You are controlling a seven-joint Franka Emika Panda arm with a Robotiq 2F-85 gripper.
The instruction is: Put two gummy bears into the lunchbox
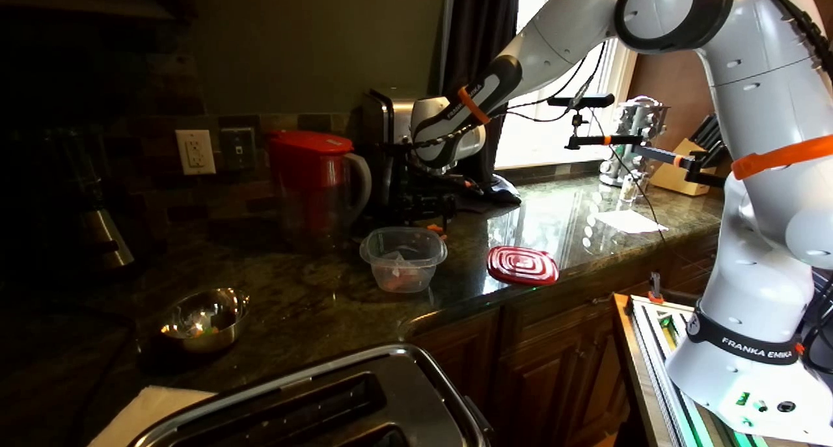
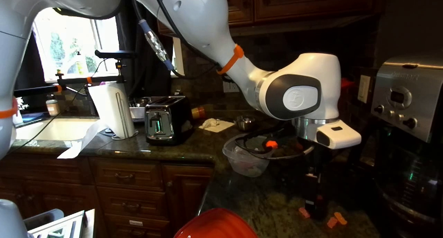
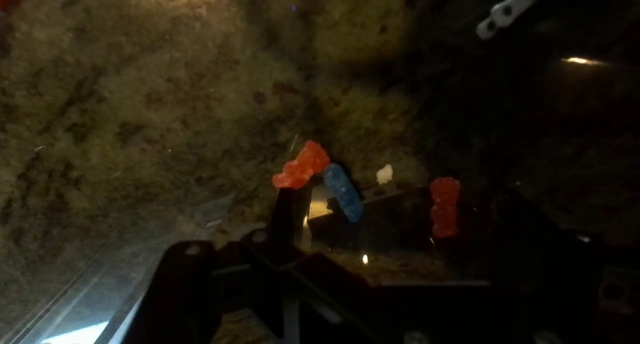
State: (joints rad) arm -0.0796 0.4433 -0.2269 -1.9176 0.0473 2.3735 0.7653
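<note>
I have my pincer (image 2: 315,206) low over the bench (image 2: 256,196), its jaws standing apart. In the wrist view a blue gummy (image 3: 344,193) shows in the gap, a red gummy (image 3: 306,164) just beyond one fingertip, another red gummy (image 3: 445,207) nearer the opposite finger. The lunchbox (image 1: 413,263) stands near the pincer; a red lid (image 1: 522,265) lies farther off.

1. Clear lunchbox (image 1: 416,263)
2. Orange-red gummy bear (image 3: 301,166)
3. Red gummy bear (image 3: 445,207)
4. Blue gummy bear (image 3: 343,193)
5. Red lid (image 1: 522,265), pale concentric rings
6. Mottled green-brown countertop (image 3: 125,113)
7. White robot arm (image 1: 764,102), orange bands (image 1: 784,156)
8. Black gripper (image 2: 314,206)
9. Silvery bowl (image 1: 215,341)
</note>
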